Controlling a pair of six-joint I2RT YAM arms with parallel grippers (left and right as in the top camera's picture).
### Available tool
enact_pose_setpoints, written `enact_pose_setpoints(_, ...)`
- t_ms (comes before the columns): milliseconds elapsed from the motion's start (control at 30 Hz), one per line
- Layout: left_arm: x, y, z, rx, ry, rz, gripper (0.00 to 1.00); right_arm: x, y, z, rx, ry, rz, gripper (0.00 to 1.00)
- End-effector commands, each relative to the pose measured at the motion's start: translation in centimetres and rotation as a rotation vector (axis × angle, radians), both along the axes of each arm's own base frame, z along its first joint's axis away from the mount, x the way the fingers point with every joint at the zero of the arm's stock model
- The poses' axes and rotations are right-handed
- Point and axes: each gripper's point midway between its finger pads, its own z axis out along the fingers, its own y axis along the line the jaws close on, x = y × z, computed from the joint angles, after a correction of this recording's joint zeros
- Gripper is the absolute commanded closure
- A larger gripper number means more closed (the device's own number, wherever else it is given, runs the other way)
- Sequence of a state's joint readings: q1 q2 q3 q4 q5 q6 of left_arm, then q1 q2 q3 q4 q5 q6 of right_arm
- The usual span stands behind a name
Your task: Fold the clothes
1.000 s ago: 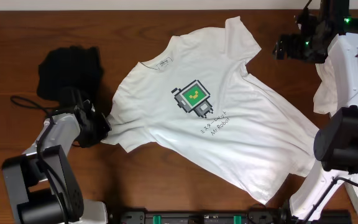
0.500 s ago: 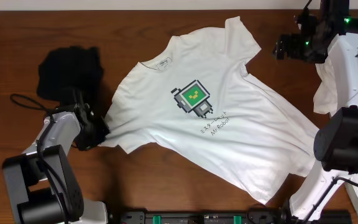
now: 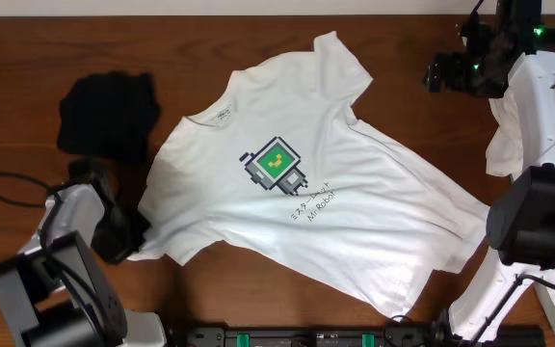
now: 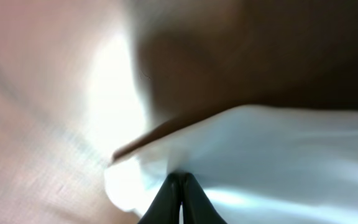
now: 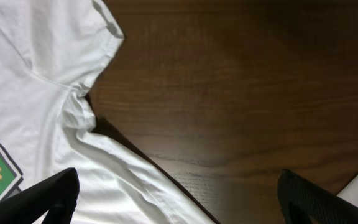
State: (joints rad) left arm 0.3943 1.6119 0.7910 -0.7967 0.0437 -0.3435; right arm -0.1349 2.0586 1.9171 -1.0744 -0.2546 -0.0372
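Observation:
A white T-shirt (image 3: 297, 183) with a green robot print lies spread face up, tilted, across the middle of the wooden table. My left gripper (image 3: 131, 231) is shut on the shirt's left sleeve edge at the front left; in the left wrist view (image 4: 180, 182) its fingertips pinch white cloth (image 4: 278, 162). My right gripper (image 3: 441, 72) is open and empty, held above bare wood at the back right, beyond the shirt's other sleeve (image 5: 55, 56). Its wide-spread fingers (image 5: 179, 196) show at the bottom corners of the right wrist view.
A folded black garment (image 3: 107, 114) lies at the back left. More white cloth (image 3: 509, 135) hangs at the right edge by the right arm. A black cable (image 3: 13, 178) loops at the left. Bare wood (image 5: 241, 93) lies right of the shirt.
My left gripper has pulled the sleeve toward the front left, and the whole shirt has slid left and forward with it. The right arm has not moved.

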Motion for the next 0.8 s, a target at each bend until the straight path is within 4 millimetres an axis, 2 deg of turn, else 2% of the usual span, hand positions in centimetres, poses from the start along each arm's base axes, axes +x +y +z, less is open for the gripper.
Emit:
enact_pose_setpoints(0,-0.3,0.6,1.6,0.058,-0.039,0.017,0.94,0.0,0.3,-0.1,0.006,0.001,0.008,0.01)
enact_pose_setpoints(67,0.5,0.4,3.3,0.059,-0.113,0.02,0.93,0.0,0.3,-0.1,0.006,0.001,0.008,0.01)
enact_pose_setpoints(200,2.4,-0.6,7.4,0.033,-0.312,0.0,0.83,0.0,0.3,-0.1,0.006,0.001,0.008,0.01)
enact_pose_setpoints(300,4.1,-2.7,10.8,-0.041,-0.511,-0.094,0.68,0.0,0.3,-0.1,0.006,0.001,0.008,0.01)
enact_pose_setpoints(433,4.8,-4.7,14.2,-0.08,-0.682,-0.19,0.57,0.0,0.3,-0.1,0.006,0.001,0.008,0.01)
enact_pose_setpoints(567,4.8,-5.5,15.4,-0.066,-0.735,-0.23,0.42,0.0,0.3,-0.1,0.006,0.001,0.008,0.01)
enact_pose_setpoints(733,5.0,-6.1,15.2,-0.079,-0.726,-0.251,0.29,0.0,0.3,-0.1,0.006,0.001,0.008,0.01)
enact_pose_setpoints(767,4.9,-6.1,15.0,-0.082,-0.718,-0.249,0.1,0.0,0.3,-0.1,0.006,0.001,0.008,0.01)
